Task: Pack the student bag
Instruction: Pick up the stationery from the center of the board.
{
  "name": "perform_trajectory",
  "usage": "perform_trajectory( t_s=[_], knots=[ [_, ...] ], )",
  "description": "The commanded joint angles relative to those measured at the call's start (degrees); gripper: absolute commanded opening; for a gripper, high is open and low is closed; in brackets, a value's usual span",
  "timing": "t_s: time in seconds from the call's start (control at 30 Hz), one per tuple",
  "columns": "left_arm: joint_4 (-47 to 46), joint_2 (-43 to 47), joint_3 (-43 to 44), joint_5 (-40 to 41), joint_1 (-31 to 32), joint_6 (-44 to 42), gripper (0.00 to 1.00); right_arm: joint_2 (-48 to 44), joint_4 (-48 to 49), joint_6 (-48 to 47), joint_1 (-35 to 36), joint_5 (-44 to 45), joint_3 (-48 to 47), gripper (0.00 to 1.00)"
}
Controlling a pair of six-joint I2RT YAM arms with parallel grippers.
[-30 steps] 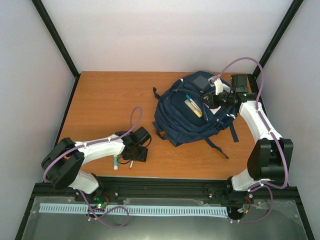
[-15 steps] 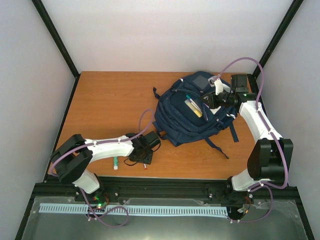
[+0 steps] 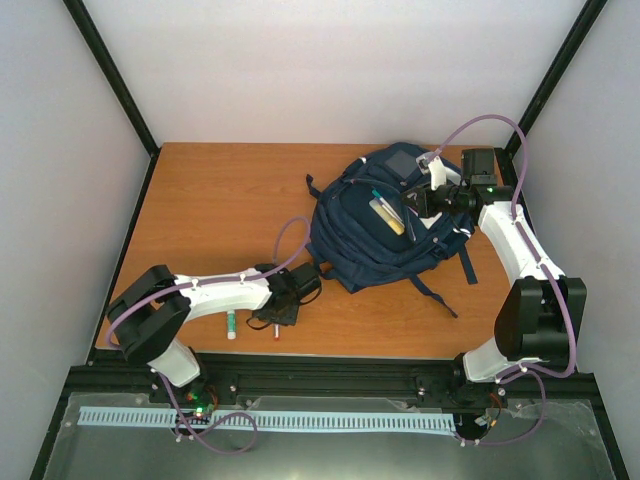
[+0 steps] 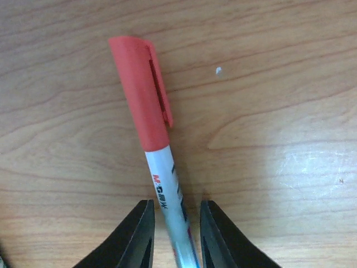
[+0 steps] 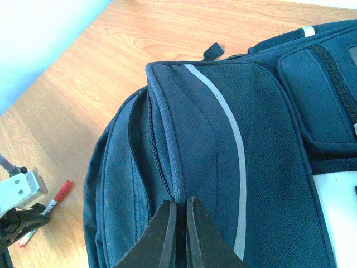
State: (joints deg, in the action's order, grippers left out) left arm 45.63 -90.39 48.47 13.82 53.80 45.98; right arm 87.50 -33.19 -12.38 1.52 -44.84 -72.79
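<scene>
The navy student bag (image 3: 385,225) lies at the back right of the table, its top pocket gaping with a few pens and a pale ruler inside (image 3: 388,214). My right gripper (image 3: 416,204) is shut on the bag's fabric edge beside the zipper (image 5: 167,167), its tips (image 5: 179,207) pinched together on the seam. My left gripper (image 3: 277,318) is low over the table near the front edge. In the left wrist view its open jaws (image 4: 175,215) straddle a white pen with a red cap (image 4: 142,100), with small gaps on both sides.
A green-capped marker (image 3: 230,322) lies on the table left of my left gripper. The bag's dark straps (image 3: 440,292) trail toward the front right. The red-capped pen and left gripper also show in the right wrist view (image 5: 58,192).
My left gripper has moved right along the near edge, then slightly back left, and the red-capped pen now sits between its jaws. The right arm and the bag have not moved.
</scene>
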Motion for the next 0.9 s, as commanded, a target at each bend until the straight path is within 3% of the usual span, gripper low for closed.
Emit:
perform_trajectory(
  t_s=[0.0, 0.17, 0.37, 0.57, 0.77, 0.87],
  knots=[
    [1.06, -0.43, 0.48, -0.52, -0.01, -1.49, 0.23, -0.36, 1.27, 0.43, -1.01, -1.79, 0.09, 0.03],
    [-0.41, 0.4, 0.51, -3.23, -1.76, -2.56, 0.28, -0.49, 1.27, 0.47, -1.07, -1.73, 0.07, 0.03],
    [-1.33, 0.17, 0.48, -5.49, -5.01, -4.36, 0.26, -0.57, 1.28, 0.43, -1.07, -1.74, 0.02, 0.03],
    [-1.43, -0.09, 0.88, -6.88, -6.04, -5.29, 0.2, -0.58, 1.26, 0.43, -1.08, -1.74, 0.02, 0.03],
    [-0.87, 0.51, 1.01, -8.49, -6.0, -5.49, 0.05, -0.45, 1.23, 0.35, -1.17, -1.74, 0.09, 0.03],
    [-0.79, 1.84, 1.41, -9.94, -6.0, -6.53, 0.02, -0.4, 1.27, 0.35, -1.11, -1.74, 0.09, 0.03]
  ],
)
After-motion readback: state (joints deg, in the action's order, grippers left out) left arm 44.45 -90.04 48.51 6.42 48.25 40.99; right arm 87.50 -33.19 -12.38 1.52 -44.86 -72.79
